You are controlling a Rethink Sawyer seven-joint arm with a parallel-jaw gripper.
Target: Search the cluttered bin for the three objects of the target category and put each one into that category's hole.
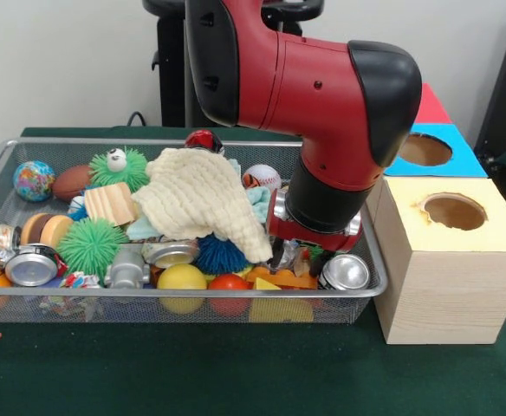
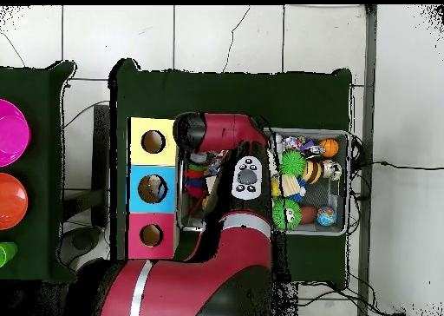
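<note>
Bin (image 1: 367, 293) of wire mesh holds a cream cloth (image 1: 197, 201) draped over balls, cans and spiky toys in the front view. The arm (image 1: 322, 95) reaches down into its right end, the gripper's fingers spread open among the items. Beside stands a box (image 1: 474, 260) with holes.

From overhead, the arm (image 2: 221, 134) covers the bin's (image 2: 349, 182) box-side half; yellow, blue and red holes (image 2: 153, 188) line up alongside.

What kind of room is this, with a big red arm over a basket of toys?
Most likely a robotics lab set up for a sorting test. A red robot arm reaches into a wire bin of toys and cans, beside a row of coloured boxes with holes, on a green-covered table.
</note>
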